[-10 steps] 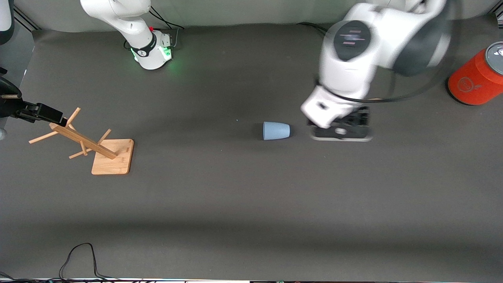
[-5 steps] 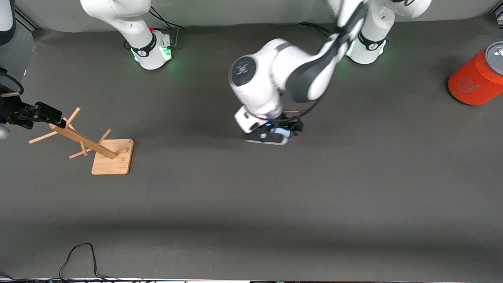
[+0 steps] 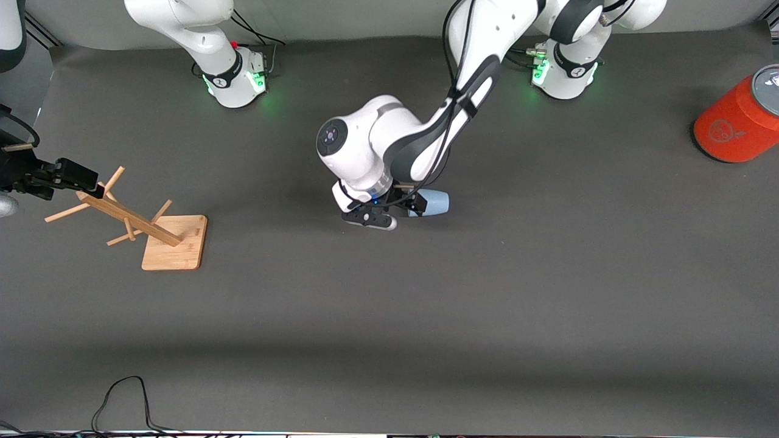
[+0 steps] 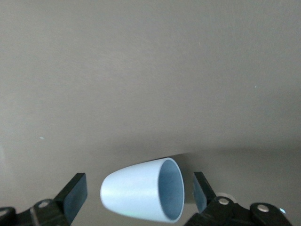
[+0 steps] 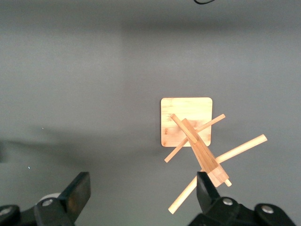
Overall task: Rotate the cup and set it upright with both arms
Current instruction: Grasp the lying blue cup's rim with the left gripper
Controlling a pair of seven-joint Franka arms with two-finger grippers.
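Note:
The pale blue cup [image 3: 433, 202] lies on its side on the grey table mat near the middle. My left gripper [image 3: 395, 213] is above the cup's wide end and covers part of it. In the left wrist view the cup [image 4: 141, 195] lies between the two open fingers [image 4: 75, 197], its mouth turned toward one finger, with a gap on each side. My left gripper [image 4: 139, 194] holds nothing. My right gripper [image 3: 76, 176] waits open and empty over the top of the wooden rack, at the right arm's end of the table; it also shows in the right wrist view [image 5: 141, 193].
A wooden peg rack [image 3: 131, 216] on a square base [image 3: 173, 243] stands toward the right arm's end and shows in the right wrist view [image 5: 188, 129]. A large orange cylinder with a grey top [image 3: 739, 118] lies at the left arm's end. A black cable [image 3: 122, 395] loops at the near edge.
My left arm has swung from beside the cup's narrow end across it and come down, so its open fingers are now above the cup. The cup and my right arm have not moved.

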